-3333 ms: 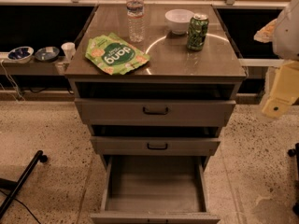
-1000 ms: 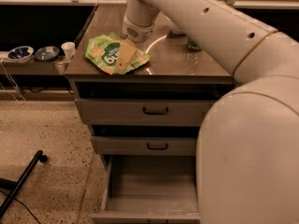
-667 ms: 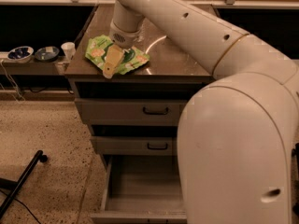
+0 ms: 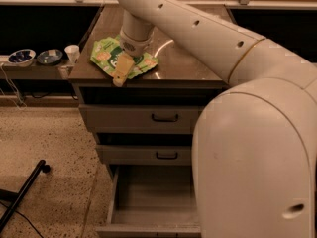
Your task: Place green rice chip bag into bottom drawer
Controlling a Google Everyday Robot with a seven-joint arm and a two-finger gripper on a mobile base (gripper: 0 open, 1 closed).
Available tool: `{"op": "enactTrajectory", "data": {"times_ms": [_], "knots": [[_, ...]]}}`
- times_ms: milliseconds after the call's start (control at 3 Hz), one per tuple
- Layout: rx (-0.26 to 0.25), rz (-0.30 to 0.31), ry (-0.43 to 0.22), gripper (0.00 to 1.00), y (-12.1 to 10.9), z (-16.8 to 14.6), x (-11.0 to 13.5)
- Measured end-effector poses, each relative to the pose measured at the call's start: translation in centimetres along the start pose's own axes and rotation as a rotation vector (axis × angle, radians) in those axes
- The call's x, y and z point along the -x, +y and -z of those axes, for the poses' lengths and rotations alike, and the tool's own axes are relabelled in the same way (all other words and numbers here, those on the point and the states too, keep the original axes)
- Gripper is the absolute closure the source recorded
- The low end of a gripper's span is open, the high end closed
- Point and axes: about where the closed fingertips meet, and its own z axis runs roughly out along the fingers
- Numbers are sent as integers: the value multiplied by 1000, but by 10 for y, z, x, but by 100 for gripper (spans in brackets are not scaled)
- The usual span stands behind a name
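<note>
The green rice chip bag (image 4: 106,53) lies flat on the cabinet top (image 4: 188,68) near its front left corner. My gripper (image 4: 121,73) reaches down over the bag's front half, with a tan finger (image 4: 121,71) pointing toward the front edge of the top. The bag stays on the surface. The bottom drawer (image 4: 148,202) is pulled open below, its grey floor bare. My arm covers the right part of the drawer and much of the cabinet top.
Two shallower drawers with black handles (image 4: 165,118) are slightly open above the bottom drawer. A side shelf on the left holds small bowls (image 4: 34,57) and a white cup (image 4: 72,52). A black stand leg (image 4: 22,195) lies on the speckled floor at lower left.
My arm swung in from the right and reached across the cabinet top. The gripper moved down and forward over the bag toward its front edge. The bag has hardly shifted.
</note>
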Motion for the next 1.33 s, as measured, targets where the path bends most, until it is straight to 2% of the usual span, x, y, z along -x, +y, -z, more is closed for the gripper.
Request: {"op": "enactTrajectory", "data": {"times_ms": [333, 667, 1333], "knots": [[-35, -16, 37, 18, -4, -13, -16], [-39, -32, 46, 41, -7, -20, -26], [-37, 56, -37, 88, 6, 3, -15]]}}
